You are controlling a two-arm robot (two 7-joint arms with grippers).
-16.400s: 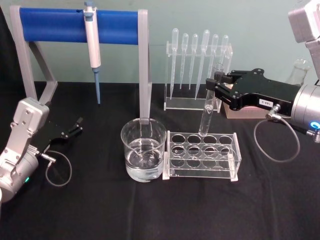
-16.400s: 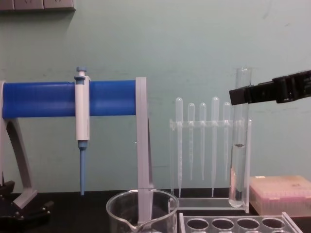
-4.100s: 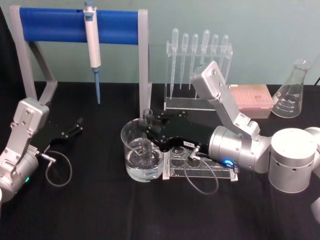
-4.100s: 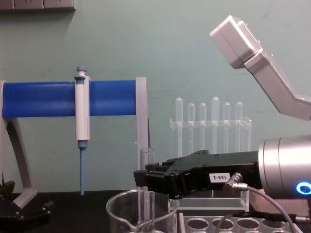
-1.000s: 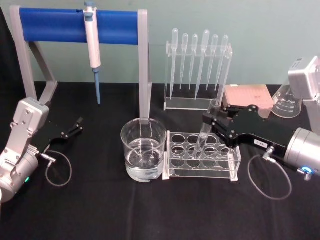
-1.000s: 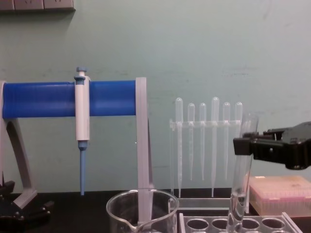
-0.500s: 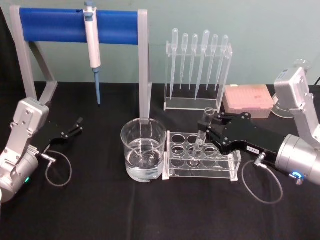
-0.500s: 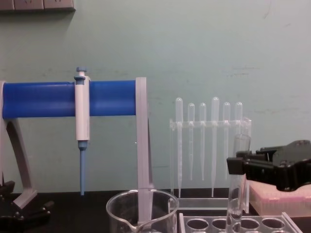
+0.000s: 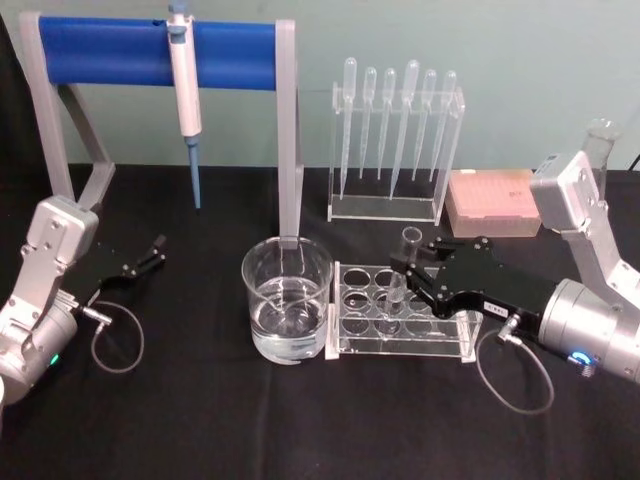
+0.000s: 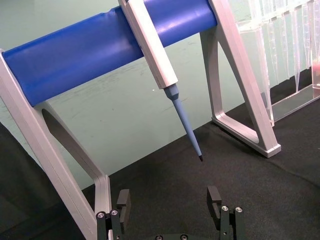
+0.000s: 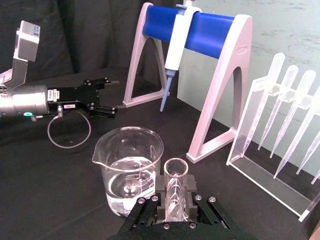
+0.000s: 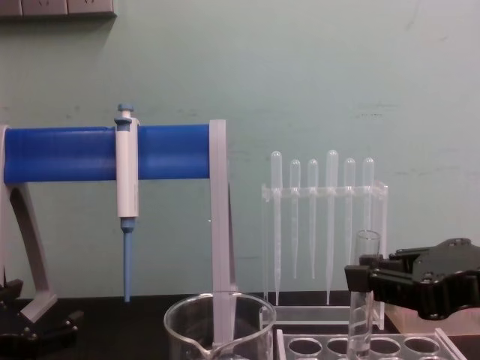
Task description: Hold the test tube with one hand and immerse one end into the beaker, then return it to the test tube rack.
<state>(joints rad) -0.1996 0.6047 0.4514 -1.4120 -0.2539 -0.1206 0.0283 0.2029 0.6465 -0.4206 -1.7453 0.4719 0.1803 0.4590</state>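
Head view: right gripper (image 9: 406,262) is clamped on the upright test tube (image 9: 404,268), whose lower end sits in a hole of the clear rack (image 9: 403,311). Just left of the rack stands the beaker (image 9: 287,300) with water. Left gripper (image 9: 150,255) rests parked far left, fingers spread.

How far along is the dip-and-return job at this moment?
Dip looks done: the test tube is clear of the beaker. In hand: the right pincer grips it upright, its lower end entering a hole of the tube rack. Left: seat it, release. The left pincer is parked open.
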